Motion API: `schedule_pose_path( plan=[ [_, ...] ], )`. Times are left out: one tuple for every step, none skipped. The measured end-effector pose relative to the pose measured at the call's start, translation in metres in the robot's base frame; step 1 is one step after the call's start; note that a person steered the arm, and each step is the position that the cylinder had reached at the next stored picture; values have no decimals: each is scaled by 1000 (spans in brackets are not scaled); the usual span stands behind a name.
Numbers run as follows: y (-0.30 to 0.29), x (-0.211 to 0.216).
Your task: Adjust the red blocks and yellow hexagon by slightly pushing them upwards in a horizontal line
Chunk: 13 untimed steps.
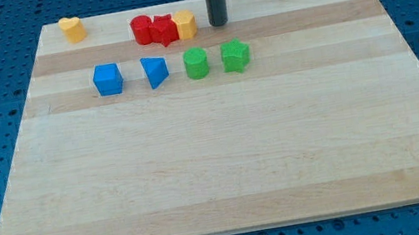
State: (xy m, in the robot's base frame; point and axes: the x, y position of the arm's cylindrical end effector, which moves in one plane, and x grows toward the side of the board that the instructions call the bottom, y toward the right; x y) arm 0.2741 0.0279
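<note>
Two red blocks stand touching near the view's top: a red cylinder (pixel 142 28) on the left and a red star-like block (pixel 164 30) on its right. The yellow hexagon (pixel 185 24) touches the right side of the second red block, so the three form a short horizontal row. My tip (pixel 218 23) rests on the board just right of the yellow hexagon, a small gap apart from it. The dark rod rises from there out of the view's top.
A yellow heart-shaped block (pixel 72 29) lies at the top left corner of the wooden board (pixel 224 157). Below the red row stand a blue cube (pixel 108 79), a blue triangular block (pixel 155 71), a green cylinder (pixel 196 63) and a green star-shaped block (pixel 235 55).
</note>
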Motion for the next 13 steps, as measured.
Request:
schedule_pose_path(
  plan=[
    [-23, 41],
    [-65, 60],
    [-97, 60],
    [-101, 56],
    [-99, 43],
    [-99, 38],
    [-99, 36],
    [-99, 29],
    [-99, 29],
    [-98, 28],
    [-98, 27],
    [-96, 27],
    [-95, 26]
  ],
)
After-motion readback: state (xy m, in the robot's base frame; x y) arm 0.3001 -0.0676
